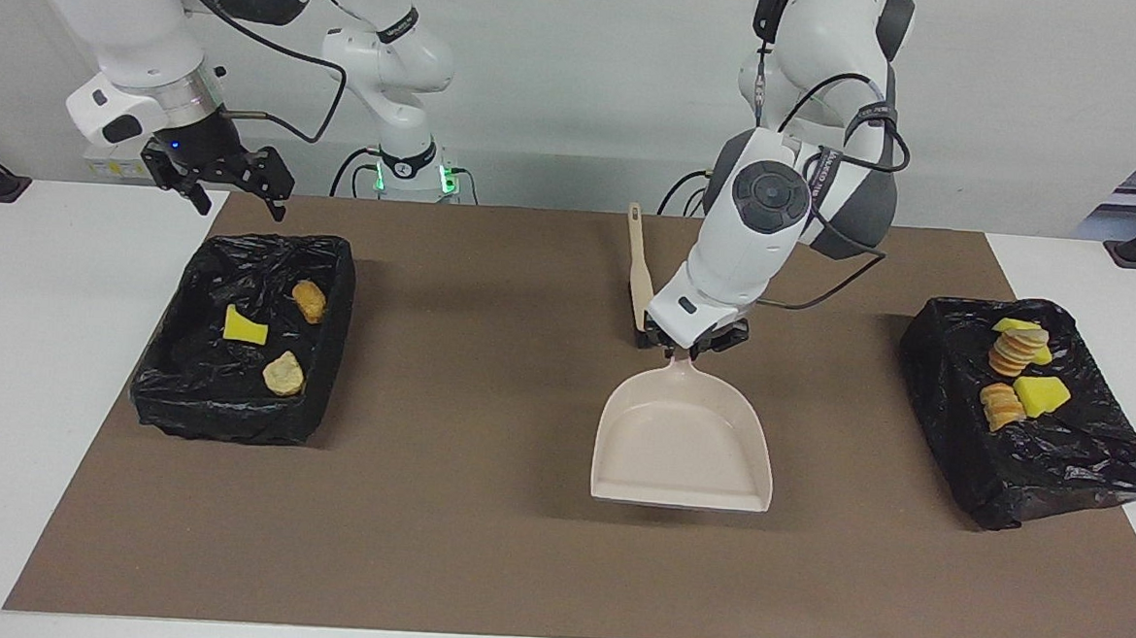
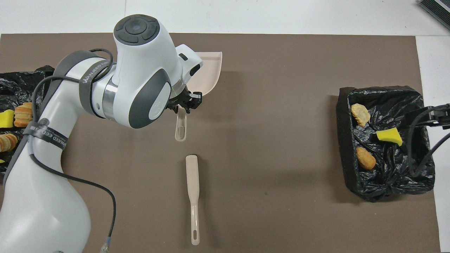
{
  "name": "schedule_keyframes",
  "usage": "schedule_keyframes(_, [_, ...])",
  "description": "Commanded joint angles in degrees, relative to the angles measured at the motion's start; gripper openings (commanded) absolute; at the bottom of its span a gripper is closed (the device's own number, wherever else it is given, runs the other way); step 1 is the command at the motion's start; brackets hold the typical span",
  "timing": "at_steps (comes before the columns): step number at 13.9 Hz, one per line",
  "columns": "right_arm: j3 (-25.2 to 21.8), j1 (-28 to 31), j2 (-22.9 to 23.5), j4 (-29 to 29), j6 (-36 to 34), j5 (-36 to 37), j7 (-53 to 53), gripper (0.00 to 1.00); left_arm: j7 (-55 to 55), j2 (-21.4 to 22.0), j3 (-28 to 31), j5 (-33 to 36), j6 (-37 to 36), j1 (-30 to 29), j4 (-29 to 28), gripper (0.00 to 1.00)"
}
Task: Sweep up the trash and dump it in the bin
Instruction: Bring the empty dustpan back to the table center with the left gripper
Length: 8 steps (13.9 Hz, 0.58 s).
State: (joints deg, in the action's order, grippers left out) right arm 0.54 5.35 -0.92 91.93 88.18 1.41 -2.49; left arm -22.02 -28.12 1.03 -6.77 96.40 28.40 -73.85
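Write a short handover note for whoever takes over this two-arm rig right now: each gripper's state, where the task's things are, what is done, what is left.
Left gripper: jaws shut on the handle of the beige plastic dustpan, pan empty, over the middle of the brown mat.
Right gripper: open, empty, waiting above the mat's edge near its bin.
Trash: four scraps in the black-lined bin at the left arm's end, three in the black-lined bin at the right arm's end.
Beige brush: lying on the mat, nearer the robots than the dustpan.
Done: no scraps visible on the mat.
Left: probably just setting the dustpan down.
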Motion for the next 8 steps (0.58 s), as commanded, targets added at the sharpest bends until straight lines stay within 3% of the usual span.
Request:
schedule_keyframes(1, [0.25, -0.52, -0.23, 0.0, -0.2, 0.7, 1.87, 1.0, -1.1, -2.72, 0.99, -1.05, 2.04, 1.57, 0.89, 0.0])
schedule_keyframes(8, [0.25, -0.43, -0.23, 0.0, -0.02, 0.52, 1.87, 1.0, -0.39, -7.47, 0.9, -0.78, 4.23, 2.53, 0.46, 0.0])
